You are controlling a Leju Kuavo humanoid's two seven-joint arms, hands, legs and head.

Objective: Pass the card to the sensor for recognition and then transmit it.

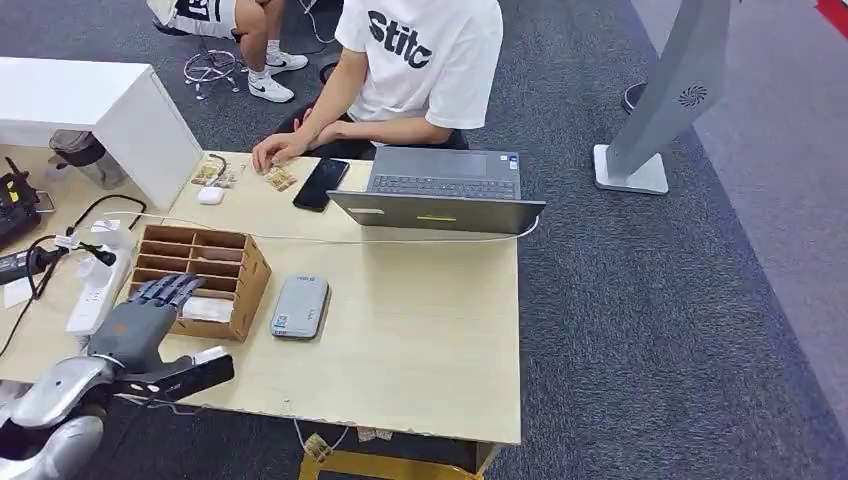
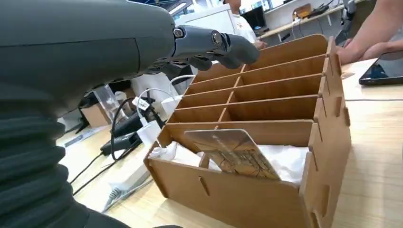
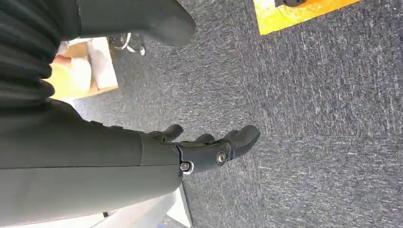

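task at its opening stage: the card (image 2: 233,154) leans ungrasped in the near compartment of the wooden organiser (image 1: 245,290), left hand (image 1: 150,310) poised above with fingers spread, right hand (image 3: 209,147) hanging empty, sensor (image 1: 299,306) pass and handover outstanding.

Left arm (image 1: 55,395): silver metal shell with a black block mounted at the wrist. Left hand (image 1: 140,315): grey palm, darker blue-grey fingers (image 1: 170,290). Wrist views show a grey ribbed cover (image 2: 28,171) and silver screws at the finger bases. Right hand (image 3: 209,147): same grey cover, dark fingers, visible screws.
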